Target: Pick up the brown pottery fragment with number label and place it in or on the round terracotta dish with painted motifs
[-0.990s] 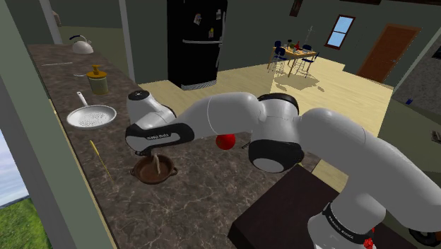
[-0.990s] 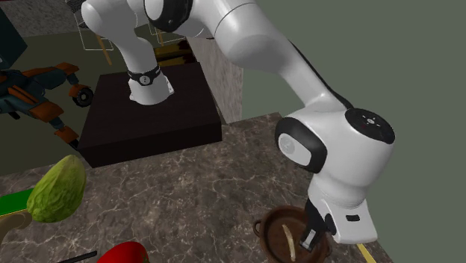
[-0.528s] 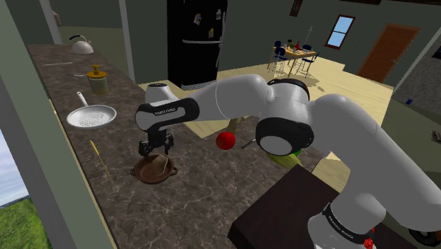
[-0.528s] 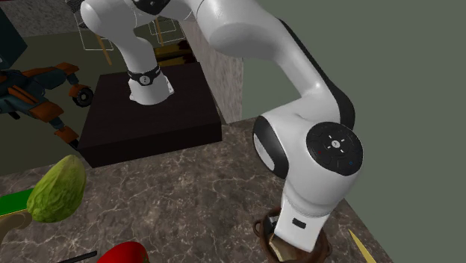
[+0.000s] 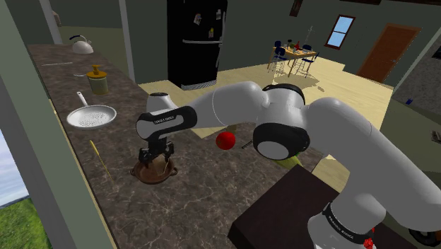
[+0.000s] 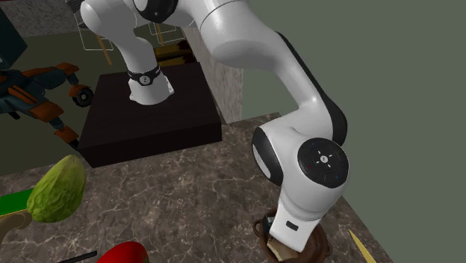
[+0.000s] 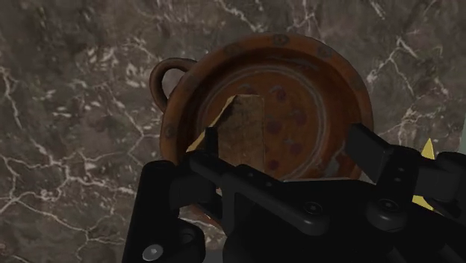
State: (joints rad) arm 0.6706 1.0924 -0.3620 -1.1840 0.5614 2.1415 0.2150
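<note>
The placing step is judged to be at its end. The brown pottery fragment [image 7: 245,127] is seen lying inside the round terracotta dish [image 7: 328,63], on the side nearer its loop handle, while the claw [image 7: 287,140] is held low over the dish with its fingers spread wide, one finger close beside the fragment and nothing clasped. For the next move a straight lift away from the marbled bench [image 7: 75,90] is called for, so that the fragment is not brushed or dragged out by the near finger.
</note>
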